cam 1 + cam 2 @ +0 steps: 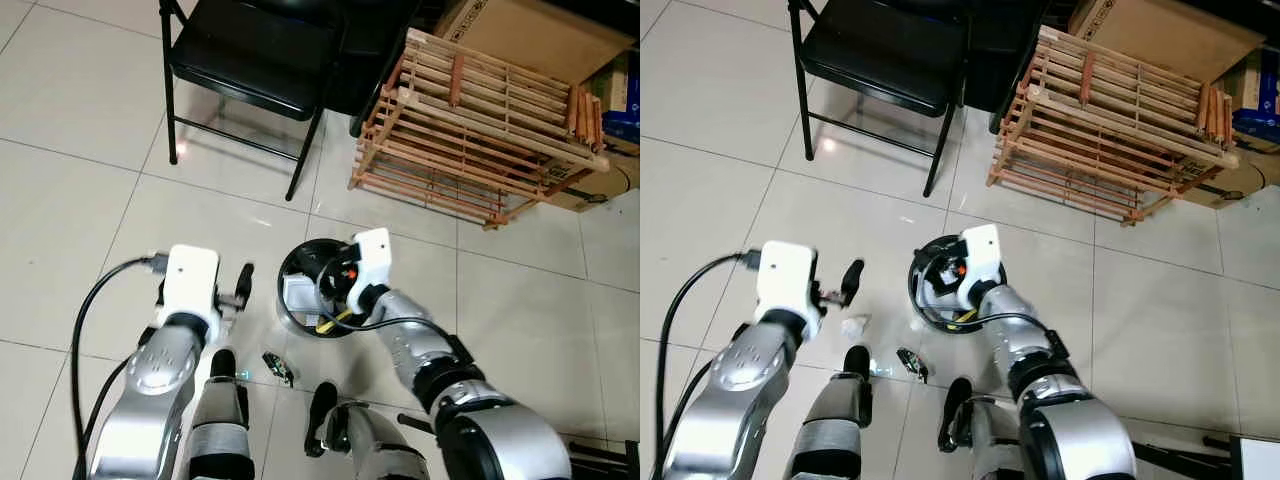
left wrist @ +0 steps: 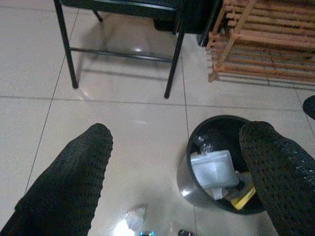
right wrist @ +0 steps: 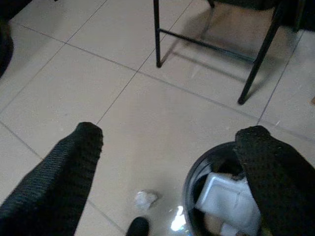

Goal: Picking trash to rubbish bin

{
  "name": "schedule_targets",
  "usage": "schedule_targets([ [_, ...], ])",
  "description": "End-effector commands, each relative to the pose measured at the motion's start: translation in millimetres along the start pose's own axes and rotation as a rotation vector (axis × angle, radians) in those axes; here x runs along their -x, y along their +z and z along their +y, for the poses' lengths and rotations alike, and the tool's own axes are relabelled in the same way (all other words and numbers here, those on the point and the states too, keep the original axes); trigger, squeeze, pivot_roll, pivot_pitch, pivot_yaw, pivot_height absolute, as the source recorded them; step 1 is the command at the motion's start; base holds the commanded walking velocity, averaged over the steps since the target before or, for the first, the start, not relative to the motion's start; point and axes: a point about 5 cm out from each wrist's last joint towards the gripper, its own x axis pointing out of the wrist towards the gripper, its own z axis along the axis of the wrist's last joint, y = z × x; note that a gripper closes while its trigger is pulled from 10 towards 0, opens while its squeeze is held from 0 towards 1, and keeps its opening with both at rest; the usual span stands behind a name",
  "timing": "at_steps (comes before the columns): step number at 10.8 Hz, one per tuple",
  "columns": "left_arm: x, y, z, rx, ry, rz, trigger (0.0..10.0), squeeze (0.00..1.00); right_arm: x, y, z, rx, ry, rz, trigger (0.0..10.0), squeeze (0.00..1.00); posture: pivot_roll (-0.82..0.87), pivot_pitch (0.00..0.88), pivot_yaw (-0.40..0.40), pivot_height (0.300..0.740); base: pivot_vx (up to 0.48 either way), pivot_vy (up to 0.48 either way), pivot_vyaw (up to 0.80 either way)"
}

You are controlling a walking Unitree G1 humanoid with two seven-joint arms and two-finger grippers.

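Observation:
A round black rubbish bin (image 1: 282,305) stands on the tiled floor, holding a white plastic container (image 2: 213,168) and a yellow scrap (image 2: 242,196). My right gripper (image 3: 171,132) hangs open and empty over the bin's right side. My left gripper (image 2: 177,132) is open too, empty, high over the floor left of the bin. Between them on the tiles lies a crumpled white paper (image 1: 855,325). A dark shiny wrapper (image 1: 910,362) lies nearer my feet, in front of the bin.
A black folding chair (image 1: 250,60) stands behind the bin to the left. A slatted wooden rack (image 1: 480,130) and cardboard boxes (image 1: 530,30) are at the back right. A black cable (image 1: 90,310) trails from my left wrist. Open tile lies to the left.

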Motion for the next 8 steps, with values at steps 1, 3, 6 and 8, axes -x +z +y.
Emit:
schedule_targets([
  [1,-2.1,-6.6,-12.7,0.009,-0.051,0.020,10.0,0.00,9.6,-4.9,-11.4,0.029,-0.044,-0.003,10.0,0.00,0.49,0.349,-0.219,0.740,0.000,0.000,0.00],
  [3,-16.9,2.0,-25.1,0.024,-0.102,-0.022,10.0,0.00,21.6,7.9,-30.5,0.070,-0.117,-0.101,10.0,0.00,0.44,0.300,-0.205,0.740,0.000,0.000,0.00],
  [6,-39.2,19.0,-41.0,0.027,-0.171,-0.098,10.0,0.00,48.4,44.5,-42.4,0.167,-0.188,-0.304,10.0,0.00,0.36,0.211,-0.179,0.740,0.000,0.000,0.00],
  [8,-51.1,26.9,-52.6,0.062,-0.220,-0.124,10.0,0.00,74.9,76.1,-44.0,0.212,-0.267,-0.424,10.0,0.00,0.31,0.166,-0.160,0.740,0.000,0.000,0.00],
])
